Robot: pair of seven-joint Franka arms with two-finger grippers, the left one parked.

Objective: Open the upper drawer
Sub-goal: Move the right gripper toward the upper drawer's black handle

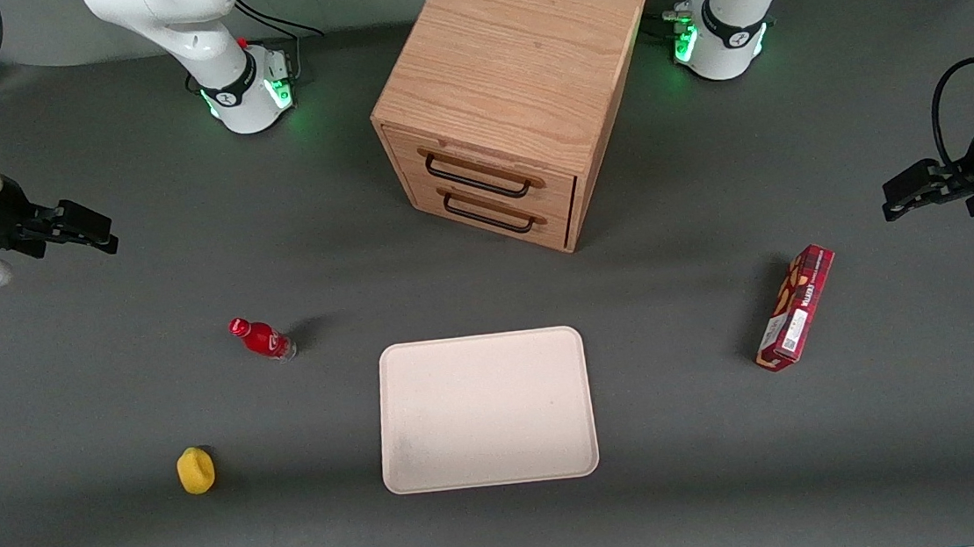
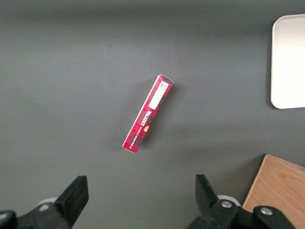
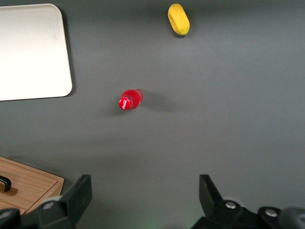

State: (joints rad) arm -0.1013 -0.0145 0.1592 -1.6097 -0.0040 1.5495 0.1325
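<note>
The oak cabinet [image 1: 513, 68] stands at the middle of the table, farther from the front camera than the tray. Its upper drawer [image 1: 478, 168] is shut flush, with a thin black wire handle [image 1: 479, 182] across its front; the matching lower drawer [image 1: 491, 216] sits under it. My right gripper [image 1: 100, 232] hangs above the table toward the working arm's end, well apart from the cabinet, open and empty. In the right wrist view the gripper [image 3: 144, 191] shows wide-spread fingers [image 3: 81, 193] over bare table, with a corner of the cabinet [image 3: 28, 183] beside them.
A red bottle [image 1: 262, 338] stands between the gripper and the tray and also shows in the right wrist view [image 3: 129, 100]. A yellow fruit [image 1: 196, 470] lies nearer the camera. A cream tray [image 1: 491, 476] lies in front of the cabinet. A red box [image 1: 795, 308] lies toward the parked arm's end.
</note>
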